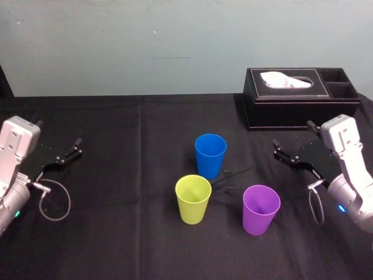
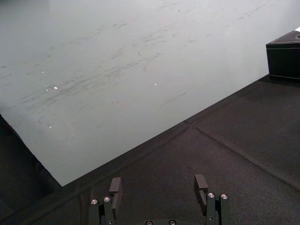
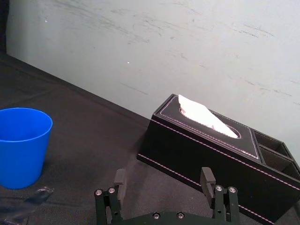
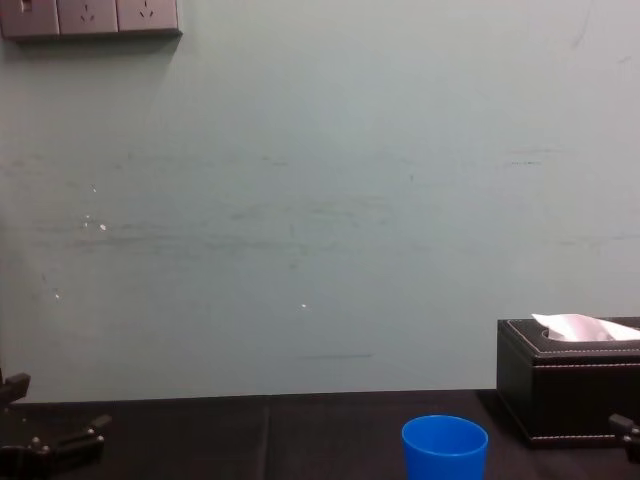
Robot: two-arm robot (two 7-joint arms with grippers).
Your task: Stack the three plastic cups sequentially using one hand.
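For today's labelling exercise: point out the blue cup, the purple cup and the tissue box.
blue cup (image 1: 210,166): head view, outer wall below the rim.
purple cup (image 1: 259,224): head view, front wall.
tissue box (image 3: 201,159): right wrist view, long side face.

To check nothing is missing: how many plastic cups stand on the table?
3: blue cup farthest back, yellow-green cup front left, purple cup front right. None stacked.

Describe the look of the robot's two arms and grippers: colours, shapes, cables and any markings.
Both arms match. The left gripper and right gripper are black, with slim linkage fingers pinned by small silver screws. Behind each sits a pale grey boxy wrist block, then a rounded grey arm segment with a small light, green on the left arm and blue on the right. A thin grey cable loops out beside each wrist.
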